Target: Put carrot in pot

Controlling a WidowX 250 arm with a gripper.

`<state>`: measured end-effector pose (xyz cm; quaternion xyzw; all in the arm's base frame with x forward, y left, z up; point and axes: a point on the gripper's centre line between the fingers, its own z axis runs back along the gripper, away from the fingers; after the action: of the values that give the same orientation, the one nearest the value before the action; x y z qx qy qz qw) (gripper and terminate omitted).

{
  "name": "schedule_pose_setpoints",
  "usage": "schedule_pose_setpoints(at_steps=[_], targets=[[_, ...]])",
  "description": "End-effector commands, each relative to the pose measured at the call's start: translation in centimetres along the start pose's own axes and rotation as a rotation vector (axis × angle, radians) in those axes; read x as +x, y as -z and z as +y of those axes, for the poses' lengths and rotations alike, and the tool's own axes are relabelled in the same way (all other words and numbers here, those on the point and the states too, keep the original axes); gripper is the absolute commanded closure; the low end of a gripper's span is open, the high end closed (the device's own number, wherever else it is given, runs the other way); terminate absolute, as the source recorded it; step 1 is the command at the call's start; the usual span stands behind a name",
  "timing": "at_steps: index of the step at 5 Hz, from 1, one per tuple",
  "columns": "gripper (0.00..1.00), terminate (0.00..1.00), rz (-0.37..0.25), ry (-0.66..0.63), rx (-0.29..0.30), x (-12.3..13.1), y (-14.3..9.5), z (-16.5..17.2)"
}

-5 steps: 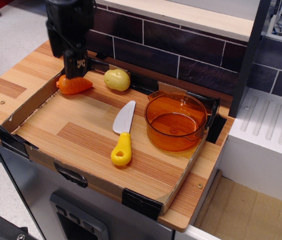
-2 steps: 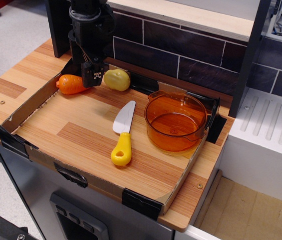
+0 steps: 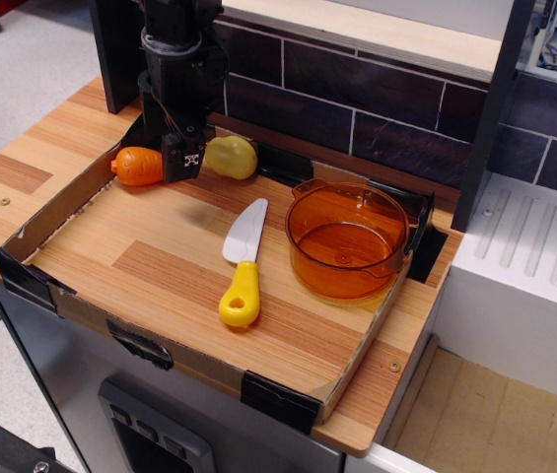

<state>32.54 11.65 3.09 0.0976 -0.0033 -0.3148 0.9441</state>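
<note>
At the far left of the desk [image 3: 160, 266] lies the carrot [image 3: 138, 166], the claw [image 3: 181, 158] low against its right end; whether it grips is unclear. The grasp step seems underway. Next comes lifting and carrying right, past the knife [image 3: 243, 258], to the pot [image 3: 347, 239].

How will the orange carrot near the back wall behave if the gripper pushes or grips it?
The carrot looks smooth and glossy, so it may slip between the fingers of the gripper. Its rounded, tapered body lies on its side, so a push would probably roll it in a curve. It seems to be a rigid, light plastic toy, unlikely to bend or break.
</note>
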Motion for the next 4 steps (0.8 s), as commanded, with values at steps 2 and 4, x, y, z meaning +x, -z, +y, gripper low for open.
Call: schedule_pose_setpoints(at_steps=[2, 4], targets=[[0.00, 0.00, -0.018, -0.028, 0.015, 0.4, 0.2, 1.3], [0.00, 0.00, 0.017, -0.024, -0.001, -0.1, 0.8, 1.1]])
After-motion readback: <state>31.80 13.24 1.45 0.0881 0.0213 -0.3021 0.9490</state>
